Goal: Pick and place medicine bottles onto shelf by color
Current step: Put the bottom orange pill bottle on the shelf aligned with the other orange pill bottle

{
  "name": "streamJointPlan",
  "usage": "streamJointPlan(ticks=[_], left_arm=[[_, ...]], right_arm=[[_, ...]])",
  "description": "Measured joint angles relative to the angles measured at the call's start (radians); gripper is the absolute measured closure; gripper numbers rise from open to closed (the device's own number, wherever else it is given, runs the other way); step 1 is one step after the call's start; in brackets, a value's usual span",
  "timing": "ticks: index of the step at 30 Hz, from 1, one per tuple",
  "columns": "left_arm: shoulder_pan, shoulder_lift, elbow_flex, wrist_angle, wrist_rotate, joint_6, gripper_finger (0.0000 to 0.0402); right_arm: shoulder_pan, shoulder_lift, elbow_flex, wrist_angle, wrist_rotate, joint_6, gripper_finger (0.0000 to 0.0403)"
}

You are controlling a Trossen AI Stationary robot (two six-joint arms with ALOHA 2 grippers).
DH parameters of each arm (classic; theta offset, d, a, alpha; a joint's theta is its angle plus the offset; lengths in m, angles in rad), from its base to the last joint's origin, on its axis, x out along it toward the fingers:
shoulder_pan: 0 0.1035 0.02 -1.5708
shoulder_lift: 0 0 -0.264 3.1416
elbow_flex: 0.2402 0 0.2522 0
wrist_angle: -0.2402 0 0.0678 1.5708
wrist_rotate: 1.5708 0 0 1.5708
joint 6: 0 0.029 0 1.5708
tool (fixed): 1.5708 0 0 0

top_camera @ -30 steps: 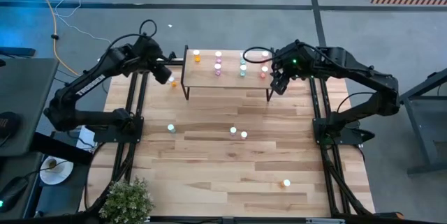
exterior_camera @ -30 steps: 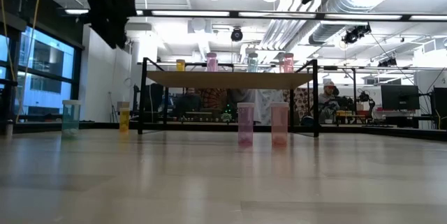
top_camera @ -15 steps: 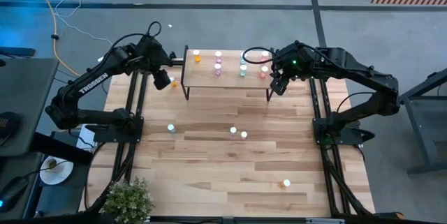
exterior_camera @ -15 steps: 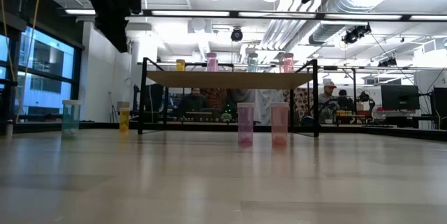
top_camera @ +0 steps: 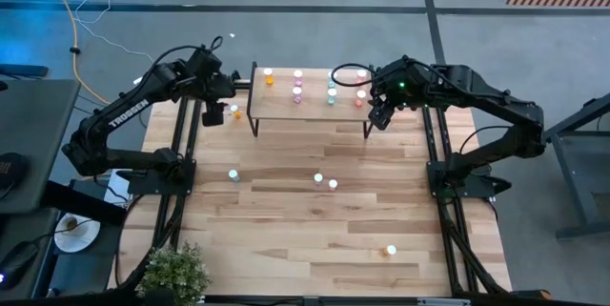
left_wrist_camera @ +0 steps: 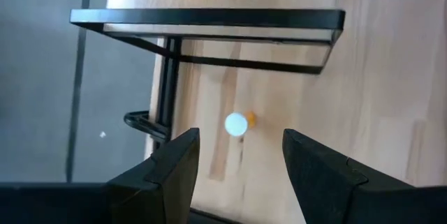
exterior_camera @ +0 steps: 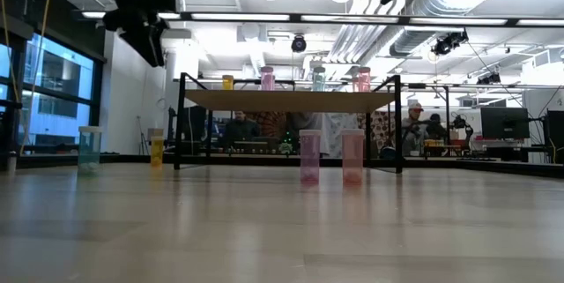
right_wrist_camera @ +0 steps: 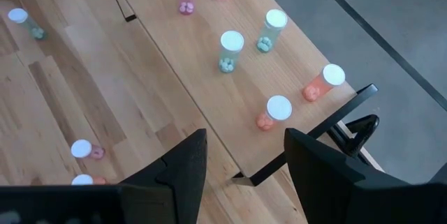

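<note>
Both jaws stand half open and hold nothing. The left gripper point(top_camera: 212, 113) hangs over the table point(top_camera: 286, 249) in the upper left of the high view, beside the shelf's left end, and over the past second it has swung from pointing right and down to pointing nearly straight down. That turn has brought the orange bottle point(left_wrist_camera: 237, 123) on the table into the gap between its fingers in the left wrist view, so this bottle looks like the next pick, by my reading; a descent and a close remain to be done. The same bottle shows in the high view just left of the shelf point(top_camera: 310, 106), at upper centre.

The right gripper point(top_camera: 379, 115) has not moved; it waits above the shelf's right end, at upper right of centre.

On the shelf the high view shows one orange bottle at the left, then pink, teal and red pairs toward the right. Loose ones stand on the table: a teal bottle point(top_camera: 233, 174) at centre left, a pink and a red one at centre, and another orange one point(top_camera: 391, 249) at lower right. So roughly half the job is left, I judge.
</note>
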Motion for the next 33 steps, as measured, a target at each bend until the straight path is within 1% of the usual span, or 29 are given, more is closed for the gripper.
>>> streamJointPlan(ticks=[3,7,10,14,19,27,33], left_arm=[[0.000,0.015,0.000,0.000,0.001,0.010,0.0206],[0.000,0.044,0.000,-0.006,0.014,-0.036,0.0206],[-0.013,0.061,0.000,-0.013,0.028,-0.039,0.0206],[-0.028,0.089,0.000,-0.011,-0.012,-0.092,0.0206],[-0.025,0.119,0.000,-0.016,-0.088,-0.091,0.0206],[-0.034,0.180,0.000,-0.044,-0.089,-0.096,0.0206],[-0.035,0.204,0.000,-0.041,-0.082,-0.113,0.0206]], right_arm=[[0.000,0.000,0.000,0.000,0.000,0.000,0.0219],[0.000,0.000,0.000,0.000,0.000,-0.001,0.0219],[0.000,0.000,0.000,0.000,0.000,-0.004,0.0219],[0.000,0.000,0.000,0.000,0.000,-0.004,0.0219],[0.000,0.000,-0.001,0.000,0.000,-0.002,0.0219],[0.000,0.000,-0.001,0.000,0.000,-0.002,0.0219],[0.000,0.000,-0.001,-0.015,0.004,-0.008,0.0219]])
